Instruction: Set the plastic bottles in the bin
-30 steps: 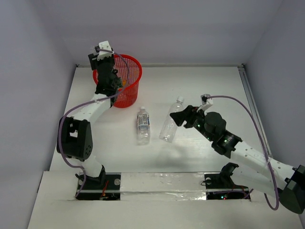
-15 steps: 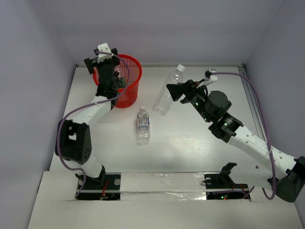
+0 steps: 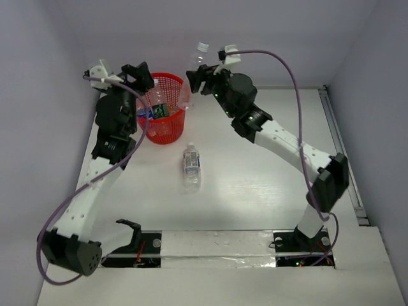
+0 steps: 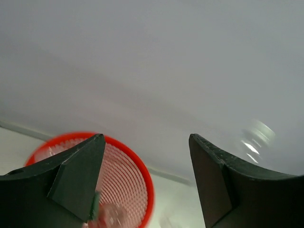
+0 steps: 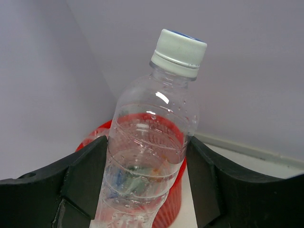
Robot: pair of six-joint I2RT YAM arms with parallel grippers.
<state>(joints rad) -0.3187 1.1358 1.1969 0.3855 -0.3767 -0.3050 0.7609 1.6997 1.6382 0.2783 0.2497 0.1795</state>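
Right wrist: right pincer (image 5: 145, 183) clamped mid-body on clear bottle (image 5: 154, 137), probably light, crushable, slick; left pincer (image 4: 145, 180) open, empty.

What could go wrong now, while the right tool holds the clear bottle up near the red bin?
1. The clear bottle in the right tool is tilted. It seems to hang over the right rim of the bin, not over its middle. On release it may hit the rim and fall outside.
2. The left tool, open and empty, is raised close beside the bin on the other side. Either arm might bump the mesh bin and shift it.
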